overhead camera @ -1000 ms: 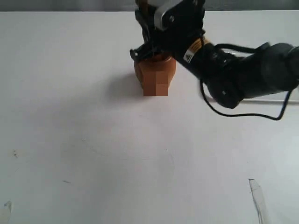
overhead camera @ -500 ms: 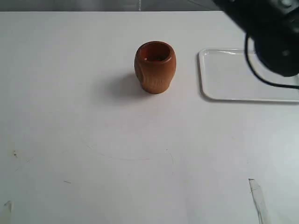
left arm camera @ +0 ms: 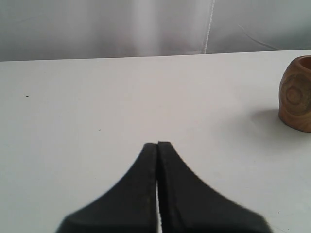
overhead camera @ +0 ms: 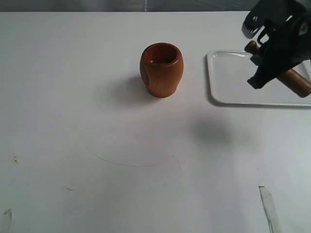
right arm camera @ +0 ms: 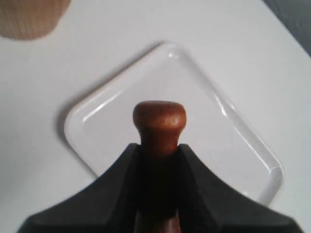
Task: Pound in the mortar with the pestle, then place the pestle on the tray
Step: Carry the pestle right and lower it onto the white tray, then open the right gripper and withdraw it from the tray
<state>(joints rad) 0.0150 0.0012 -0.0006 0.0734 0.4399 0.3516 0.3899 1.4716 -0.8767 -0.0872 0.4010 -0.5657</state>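
The reddish-brown wooden mortar (overhead camera: 162, 69) stands upright on the white table, its mouth empty; it also shows in the left wrist view as the mortar (left arm camera: 296, 94). The white tray (overhead camera: 233, 80) lies to its right. Over the tray my right gripper (overhead camera: 265, 60) is shut on the pestle (overhead camera: 296, 81), held tilted, knob toward the mortar, thick end low at the right. In the right wrist view the pestle's knob (right arm camera: 159, 121) juts out between the fingers (right arm camera: 121, 170) above the tray (right arm camera: 112, 121). My left gripper (left arm camera: 158, 145) is shut with nothing in it, well away from the mortar.
The white table's far edge (overhead camera: 97, 11) runs behind the mortar. A clear plastic scrap (overhead camera: 268, 206) lies near the front right, and small marks (overhead camera: 15, 159) dot the front left.
The right gripper lifted the pestle out of the mortar, swung right out of the frame, and has now come down over the tray with the pestle tilted. The mortar stayed put.
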